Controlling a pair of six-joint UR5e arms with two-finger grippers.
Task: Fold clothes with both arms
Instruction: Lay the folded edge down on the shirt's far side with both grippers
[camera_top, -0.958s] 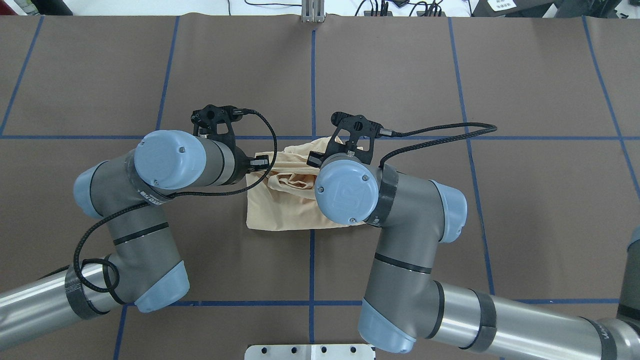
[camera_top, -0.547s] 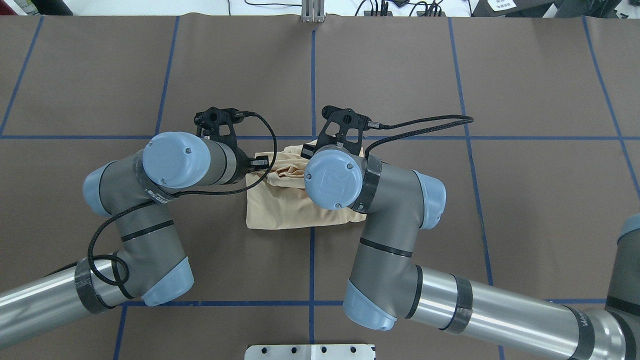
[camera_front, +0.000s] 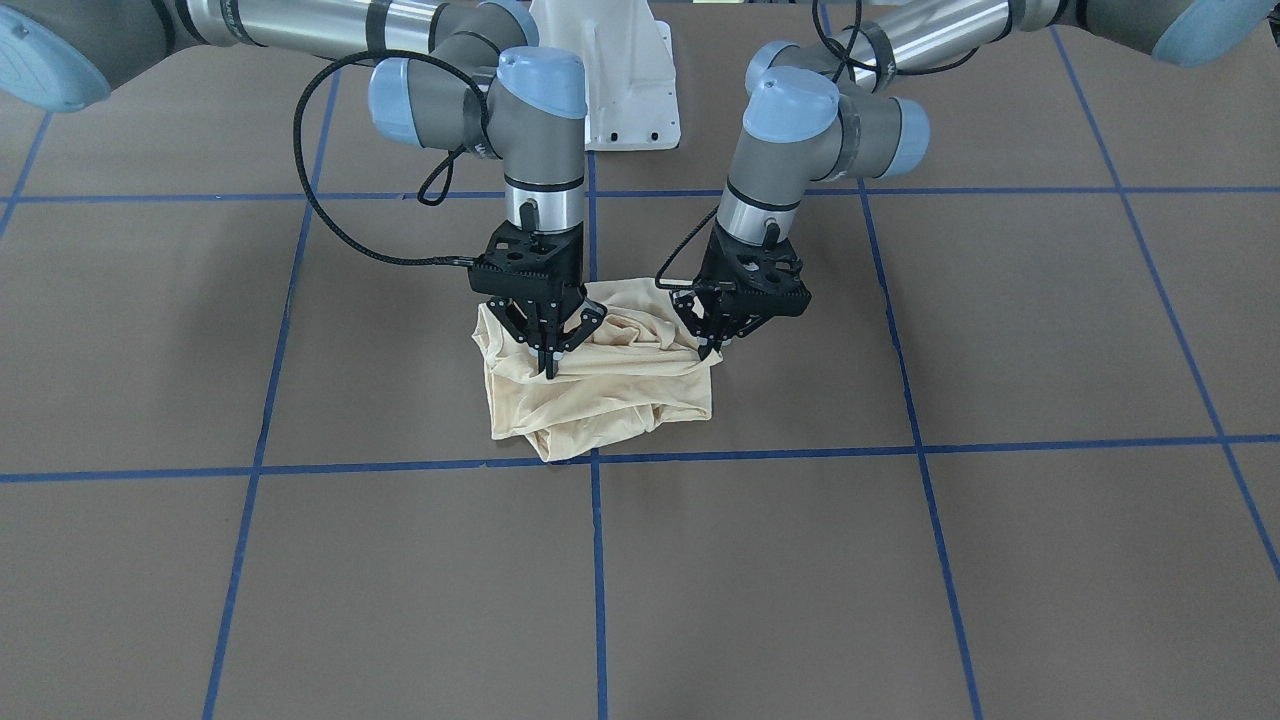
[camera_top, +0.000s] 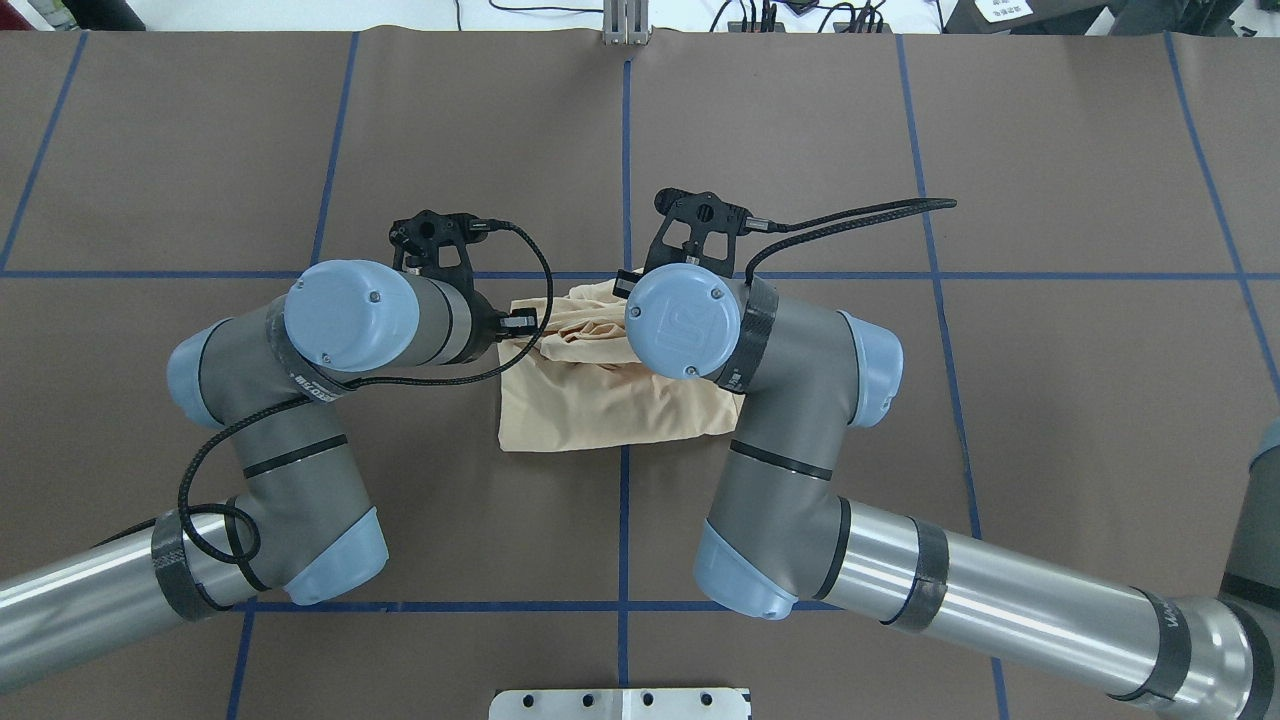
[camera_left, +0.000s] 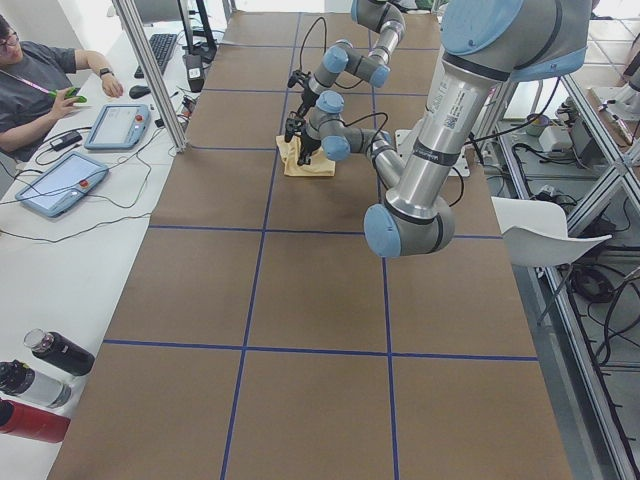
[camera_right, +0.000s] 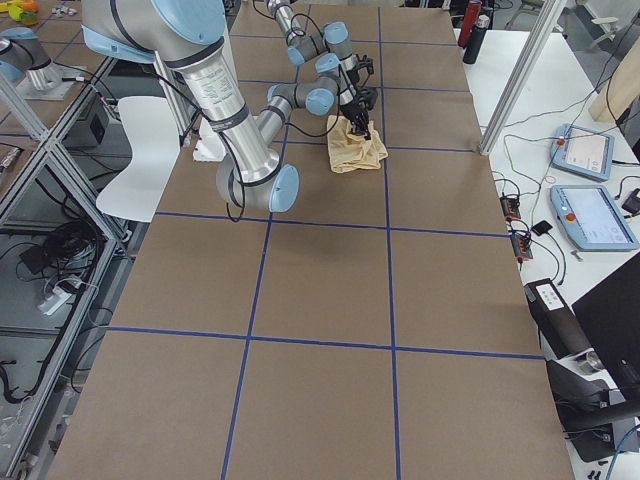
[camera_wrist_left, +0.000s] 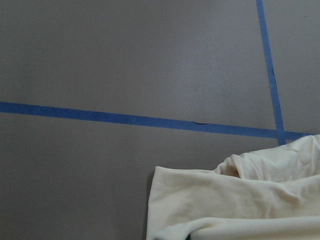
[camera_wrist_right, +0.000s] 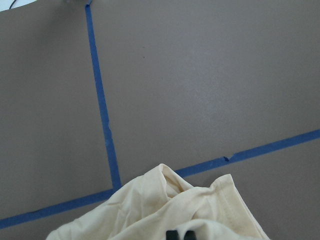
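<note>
The clothes are one pale cream-yellow shirt (camera_front: 600, 395), bunched into a small rumpled bundle (camera_top: 590, 400) on the brown table near a crossing of blue tape lines. Both arms slant down over its far edge. In the front-facing view my right gripper (camera_front: 549, 368) is shut, pinching a fold on the view's left side. My left gripper (camera_front: 711, 345) is shut on the shirt's corner at the view's right. The left wrist view shows the cream fabric (camera_wrist_left: 235, 200) at the bottom. In the right wrist view the fabric (camera_wrist_right: 150, 210) bunches around dark fingertips (camera_wrist_right: 172, 235). No print shows.
The brown table cover (camera_top: 900, 150) carries a grid of blue tape lines (camera_top: 625, 150). The white pedestal base (camera_front: 620, 80) stands behind the arms. In the left side view a person (camera_left: 40, 80) sits at a side desk with tablets, and bottles (camera_left: 40, 375) stand near the table's corner.
My right wrist has swung left, then away from the robot's base over the shirt. The bundle's near edge has crept farther from the base. The left arm shifted only slightly.
</note>
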